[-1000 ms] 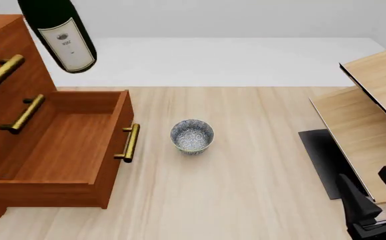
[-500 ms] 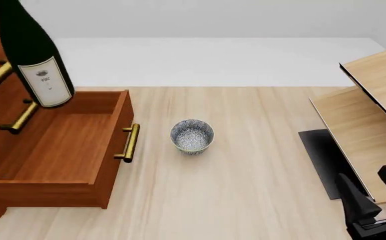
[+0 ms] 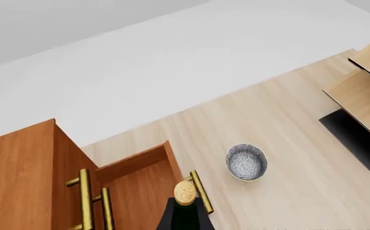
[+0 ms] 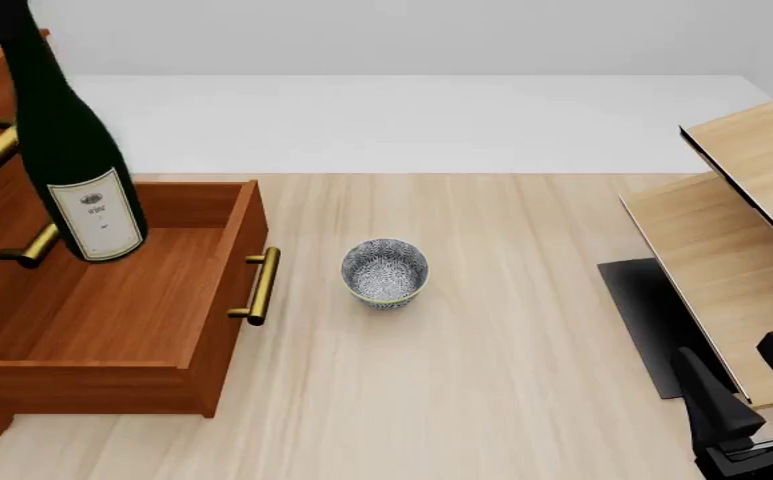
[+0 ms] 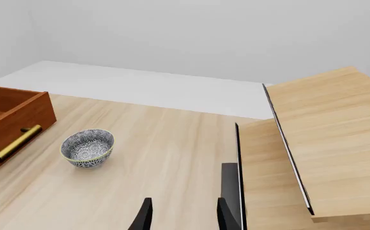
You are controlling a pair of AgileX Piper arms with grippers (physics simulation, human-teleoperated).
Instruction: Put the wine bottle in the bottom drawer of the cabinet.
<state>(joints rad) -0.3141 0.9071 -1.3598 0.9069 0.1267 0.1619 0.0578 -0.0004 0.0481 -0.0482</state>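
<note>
The tall dark green glass wine bottle (image 4: 73,160) hangs tilted over the open reddish-brown wooden bottom drawer (image 4: 119,310); left jaws' state cannot be told. Right gripper (image 5: 181,214) jaws are parted, empty.

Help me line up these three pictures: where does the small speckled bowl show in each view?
Front view: speckled bowl sits on the table near the middle, just right of the bottom drawer.
Left wrist view: bowl lies beyond the drawer's brass handle.
Right wrist view: bowl lies beside the drawer front.
Shared landmark: that brass handle, next to the bowl in all three.
</note>
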